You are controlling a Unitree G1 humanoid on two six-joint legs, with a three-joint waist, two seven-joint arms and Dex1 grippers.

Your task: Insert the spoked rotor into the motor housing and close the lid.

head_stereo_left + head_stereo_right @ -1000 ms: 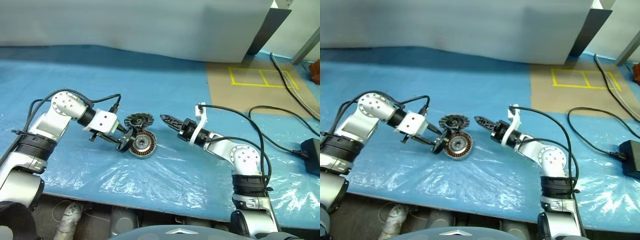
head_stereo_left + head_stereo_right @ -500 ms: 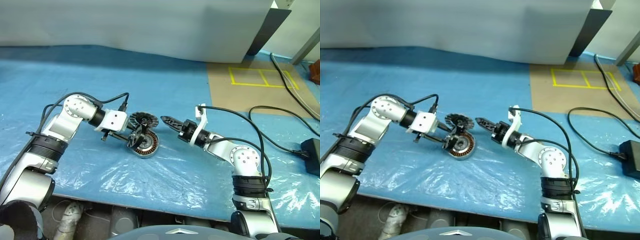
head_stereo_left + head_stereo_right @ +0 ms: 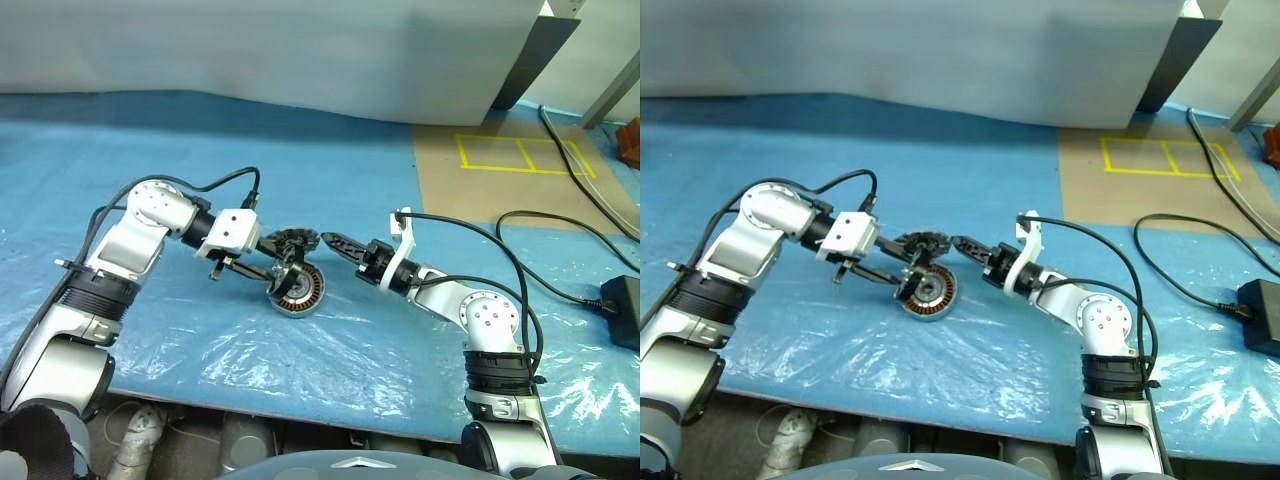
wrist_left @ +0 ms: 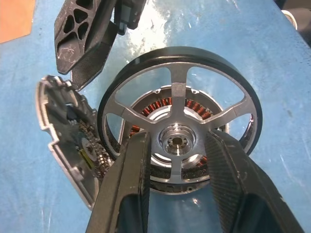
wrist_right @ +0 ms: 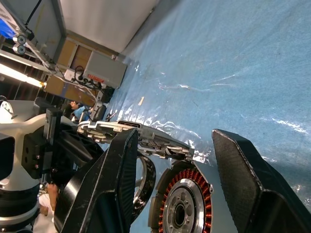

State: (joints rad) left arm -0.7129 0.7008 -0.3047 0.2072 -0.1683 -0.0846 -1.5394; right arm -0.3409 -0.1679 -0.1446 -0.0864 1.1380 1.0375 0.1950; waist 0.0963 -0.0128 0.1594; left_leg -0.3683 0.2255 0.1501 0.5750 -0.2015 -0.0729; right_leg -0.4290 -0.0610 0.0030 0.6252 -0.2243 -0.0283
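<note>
The motor housing (image 3: 296, 290) lies on the blue plastic sheet (image 3: 330, 180) that covers the tabletop, its ring of copper-brown coils and dark centre facing up and tipped slightly toward the robot's right. The left gripper (image 4: 177, 145) comes at the housing from the robot's left, and its jaws are clamped on the spoked rotor (image 4: 180, 104): in the left wrist view the two black fingers (image 4: 129, 194) pinch the rotor at its small hub, one on each side, with the slim spokes fanning out around them. The rotor stands almost on edge directly in front of the housing's open face, so the coils show through the gaps between its spokes; whether its rim already touches the housing cannot be told. The lid (image 3: 290, 239) sits just behind the housing, on the side away from the robot, tilted up with its ribbed face and notched rim showing and its near edge close against the housing. The right gripper (image 3: 333, 241) hovers to the housing's right, pointing level toward the lid, its jaws apart and empty, with the fingertips just beside the lid's rim and the housing visible between them in the right wrist view.
</note>
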